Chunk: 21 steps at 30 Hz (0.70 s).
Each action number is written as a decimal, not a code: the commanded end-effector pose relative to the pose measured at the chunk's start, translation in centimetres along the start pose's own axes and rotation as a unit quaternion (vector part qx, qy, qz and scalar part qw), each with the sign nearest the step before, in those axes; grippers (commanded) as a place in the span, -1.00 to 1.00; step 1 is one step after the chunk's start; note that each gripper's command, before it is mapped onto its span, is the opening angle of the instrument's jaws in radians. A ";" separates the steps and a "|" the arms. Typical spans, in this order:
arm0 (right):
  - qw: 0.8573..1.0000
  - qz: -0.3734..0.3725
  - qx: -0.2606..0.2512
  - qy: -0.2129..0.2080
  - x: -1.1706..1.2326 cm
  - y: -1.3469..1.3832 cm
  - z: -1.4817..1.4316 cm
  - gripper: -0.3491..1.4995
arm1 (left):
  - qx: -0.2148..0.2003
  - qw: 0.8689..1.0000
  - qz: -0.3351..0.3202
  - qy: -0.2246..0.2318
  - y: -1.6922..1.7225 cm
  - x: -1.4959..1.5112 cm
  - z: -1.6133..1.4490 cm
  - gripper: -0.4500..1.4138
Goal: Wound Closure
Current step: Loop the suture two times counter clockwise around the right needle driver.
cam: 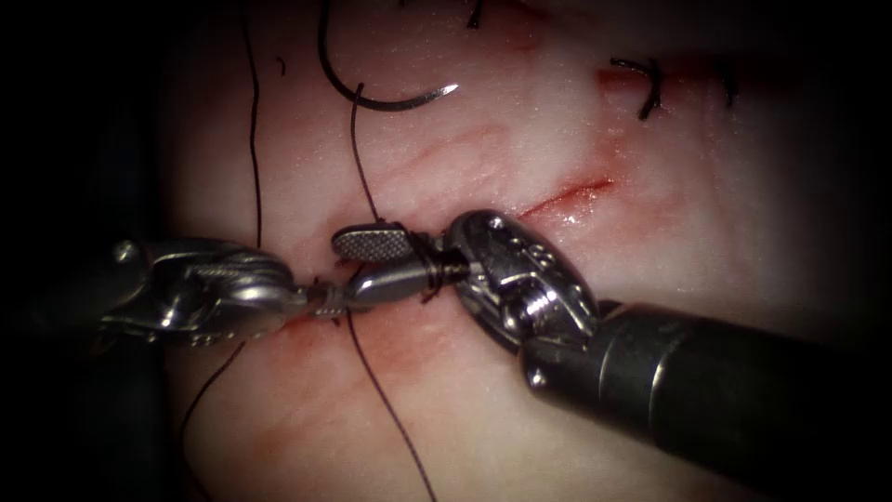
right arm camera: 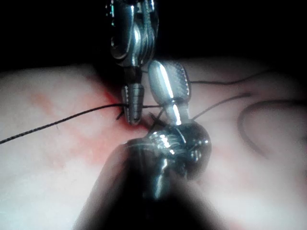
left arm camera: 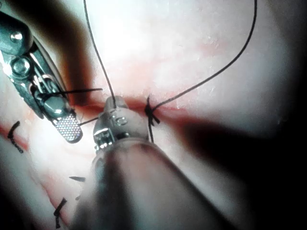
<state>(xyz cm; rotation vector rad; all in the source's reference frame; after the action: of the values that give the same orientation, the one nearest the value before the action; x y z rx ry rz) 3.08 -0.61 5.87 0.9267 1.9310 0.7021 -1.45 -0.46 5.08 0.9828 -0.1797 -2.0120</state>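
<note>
Two dark stitches (cam: 650, 85) already sit in the pale pork tissue (cam: 520, 437) at upper right, so I judge closure partly done; the red cut (cam: 567, 197) gapes unstitched. My right claw (cam: 376, 263) stands open astride the thin black thread (cam: 364, 172), holding nothing. My left claw (cam: 321, 302) looks clamped on thread. My curved steel needle (cam: 400, 100) lies free above.

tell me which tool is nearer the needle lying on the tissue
Right. The right tool, jaws open, sits just below the needle, which lies free on the tissue. The left tool is lower and further left, shut on thread.
</note>
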 end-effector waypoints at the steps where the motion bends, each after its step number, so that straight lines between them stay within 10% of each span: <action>1: 1.000 -0.001 -0.001 0.010 0.01 0.09 0.14 0.09 | 0.005 1.000 0.000 0.000 -0.07 -0.03 0.06 -0.89; 11: 0.999 -0.016 -0.019 0.048 0.04 0.19 0.23 0.03 | 0.030 0.999 -0.011 0.001 -0.18 0.04 -0.02 -0.89; 21: 0.984 -0.102 -0.143 -0.037 0.12 0.27 0.13 0.07 | 0.050 0.998 -0.040 -0.006 -0.28 0.10 -0.09 -0.89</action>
<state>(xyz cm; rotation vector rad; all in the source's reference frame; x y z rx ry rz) 3.19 -0.38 5.91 0.5469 1.7559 0.7910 -1.54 -0.37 4.80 1.0572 -0.2504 -2.1100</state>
